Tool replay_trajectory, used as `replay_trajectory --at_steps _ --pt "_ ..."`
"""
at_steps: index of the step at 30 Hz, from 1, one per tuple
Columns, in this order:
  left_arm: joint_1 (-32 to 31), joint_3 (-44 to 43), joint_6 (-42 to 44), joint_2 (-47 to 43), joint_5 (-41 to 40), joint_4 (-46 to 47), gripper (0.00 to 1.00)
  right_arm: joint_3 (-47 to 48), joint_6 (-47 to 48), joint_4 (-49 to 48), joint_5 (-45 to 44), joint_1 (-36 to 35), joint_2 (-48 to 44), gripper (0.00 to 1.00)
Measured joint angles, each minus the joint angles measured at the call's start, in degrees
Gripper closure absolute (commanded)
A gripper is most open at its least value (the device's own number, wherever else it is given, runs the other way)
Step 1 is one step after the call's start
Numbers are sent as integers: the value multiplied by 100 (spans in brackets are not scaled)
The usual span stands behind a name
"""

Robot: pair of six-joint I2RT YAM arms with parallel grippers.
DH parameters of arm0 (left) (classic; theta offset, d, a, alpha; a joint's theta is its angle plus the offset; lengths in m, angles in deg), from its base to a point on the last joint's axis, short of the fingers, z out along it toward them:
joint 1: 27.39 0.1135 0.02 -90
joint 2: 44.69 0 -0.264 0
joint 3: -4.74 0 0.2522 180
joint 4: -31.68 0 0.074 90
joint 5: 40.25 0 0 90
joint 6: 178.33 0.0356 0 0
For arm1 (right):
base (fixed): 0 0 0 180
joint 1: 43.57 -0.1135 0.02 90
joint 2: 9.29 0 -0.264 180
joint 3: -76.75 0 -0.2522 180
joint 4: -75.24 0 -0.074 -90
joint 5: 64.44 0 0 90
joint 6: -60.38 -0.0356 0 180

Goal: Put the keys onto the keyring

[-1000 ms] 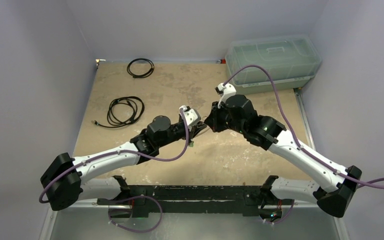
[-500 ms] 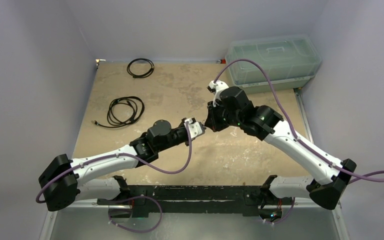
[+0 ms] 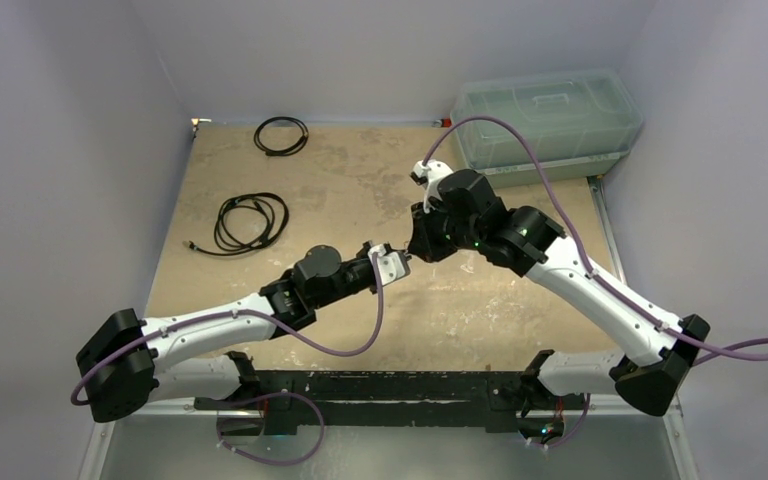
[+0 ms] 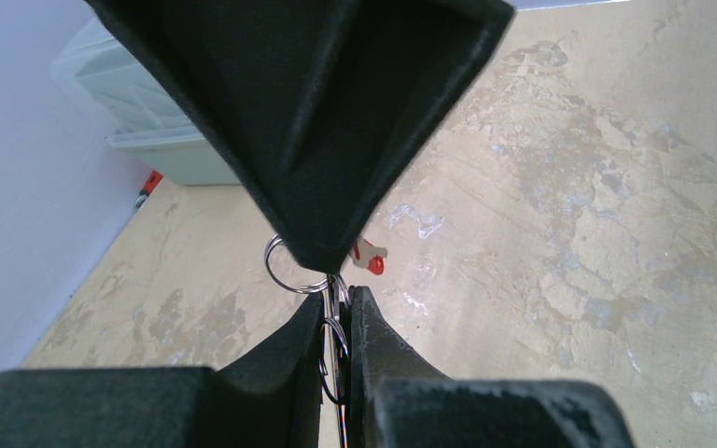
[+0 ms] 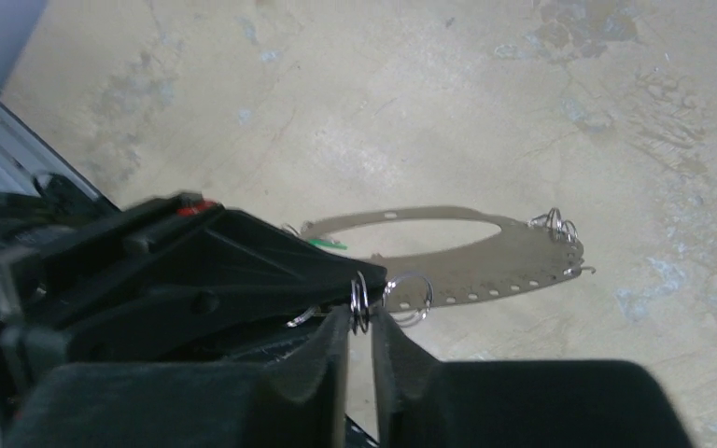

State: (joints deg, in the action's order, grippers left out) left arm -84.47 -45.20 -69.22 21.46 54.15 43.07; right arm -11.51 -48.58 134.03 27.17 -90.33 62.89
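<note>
My left gripper (image 4: 336, 299) is shut on the keyring (image 5: 495, 266), a large flat silver oval plate with a row of small holes, and holds it above the table. Small split rings hang from the plate; one (image 4: 285, 271) shows by the fingertips. My right gripper (image 5: 361, 317) meets the left one tip to tip at mid-table (image 3: 412, 250). Its jaws stand slightly apart around a split ring (image 5: 359, 297) and do not pinch it. A green key (image 5: 329, 245) peeks out behind the left gripper. A red key (image 4: 371, 261) lies on the table beyond the fingertips.
A clear lidded box (image 3: 545, 125) stands at the back right. A thin black cable loop (image 3: 281, 135) lies at the back left, and a coiled black cord (image 3: 250, 222) nearer on the left. Grey walls close in both sides.
The right wrist has turned a little, and the left wrist has turned and dropped slightly. The right jaws have eased apart a little.
</note>
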Motion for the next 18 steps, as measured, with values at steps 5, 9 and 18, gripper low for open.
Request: replay_trajectory --at_steps 5,9,18 --pt "-46 48 -238 7 20 96 100 24 2 -358 -118 83 -168 43" --pt "-70 42 -629 142 -44 219 100 -120 -107 -861 -348 105 -638 38" --pt "-70 -15 -1770 511 -503 533 100 -1650 -710 -2258 -977 109 -2159 43"
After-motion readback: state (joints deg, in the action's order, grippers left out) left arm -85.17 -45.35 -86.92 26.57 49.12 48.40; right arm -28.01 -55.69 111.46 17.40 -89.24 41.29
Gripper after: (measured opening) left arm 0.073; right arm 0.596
